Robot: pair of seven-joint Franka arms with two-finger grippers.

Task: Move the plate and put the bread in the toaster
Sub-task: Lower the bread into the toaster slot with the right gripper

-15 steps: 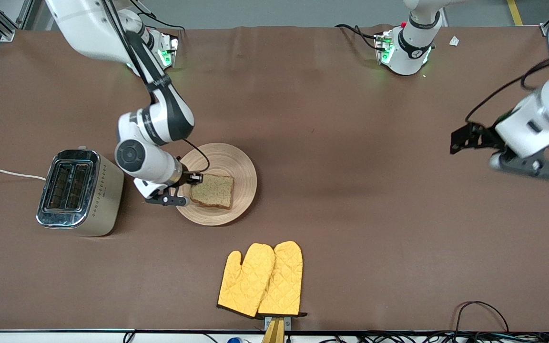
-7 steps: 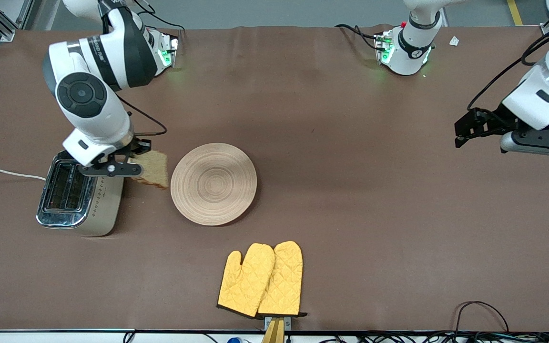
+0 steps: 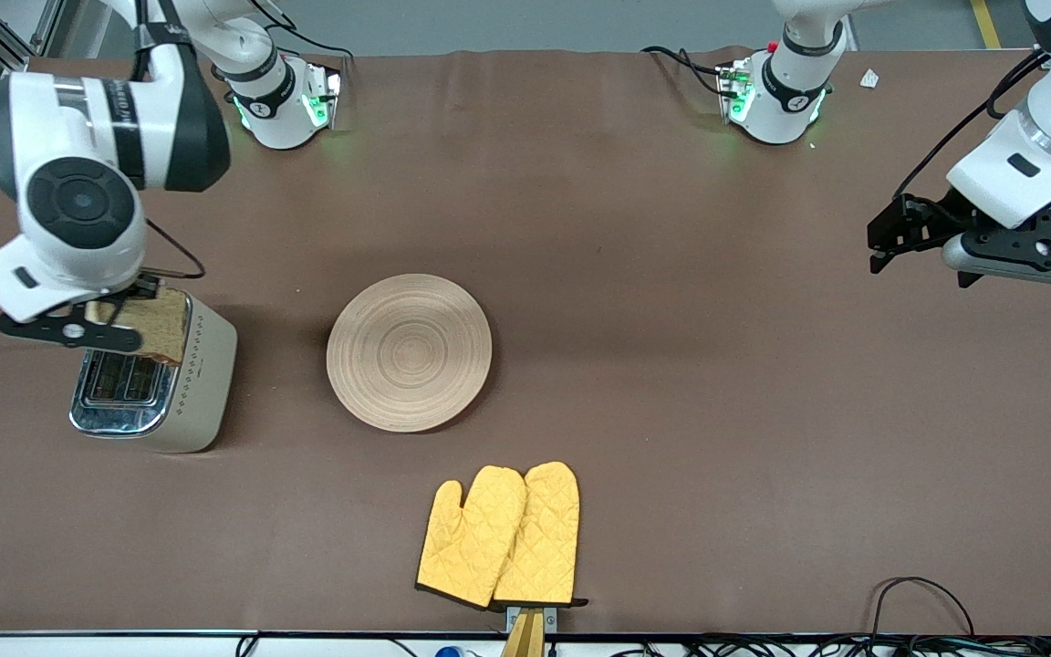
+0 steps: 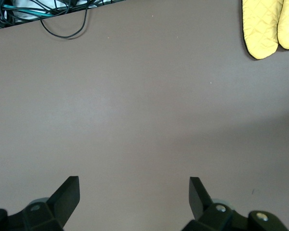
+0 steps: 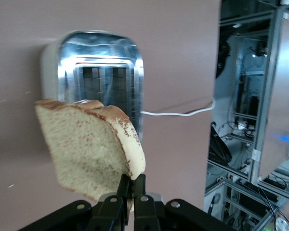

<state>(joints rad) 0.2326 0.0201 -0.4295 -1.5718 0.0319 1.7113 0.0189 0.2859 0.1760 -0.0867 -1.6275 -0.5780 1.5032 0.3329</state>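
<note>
My right gripper is shut on the bread, a light brown slice with darker crust, and holds it above the cream toaster with its chrome two-slot top. In the right wrist view the bread hangs pinched at one edge between my fingers, over the toaster's slots. The round tan wooden plate lies bare near the table's middle. My left gripper is open and empty, up over the left arm's end of the table; its fingers show above bare brown cloth.
A pair of yellow oven mitts lies nearer to the front camera than the plate, and shows in the left wrist view. The toaster's white cord runs off the table's edge. Cables lie along the front edge.
My right gripper lifted the bread off the plate, carried it toward the right arm's end and now holds it over the toaster. The left gripper rose a little.
</note>
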